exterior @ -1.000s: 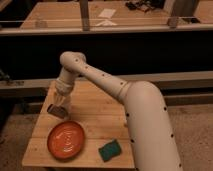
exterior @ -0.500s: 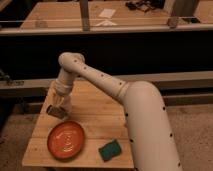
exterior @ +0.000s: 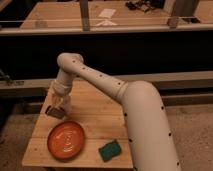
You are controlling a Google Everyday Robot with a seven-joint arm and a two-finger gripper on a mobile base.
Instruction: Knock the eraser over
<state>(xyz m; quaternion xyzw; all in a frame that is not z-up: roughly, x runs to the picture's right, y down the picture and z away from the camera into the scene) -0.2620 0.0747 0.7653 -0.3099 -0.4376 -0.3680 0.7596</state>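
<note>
A small dark block, which I take for the eraser (exterior: 54, 111), is held in my gripper above the left part of the wooden table (exterior: 100, 112). It looks tilted rather than upright. My gripper (exterior: 59, 103) points down right above it and holds it between its fingers. The white arm comes in from the lower right and bends over the table to hold it. The gripper's body hides part of the eraser.
An orange plate (exterior: 66, 139) lies on the front left of the table, just below the eraser. A green sponge (exterior: 110, 149) rests at the front edge. Behind the table runs a dark wall with a railing, and beyond that a wooden counter (exterior: 100, 15).
</note>
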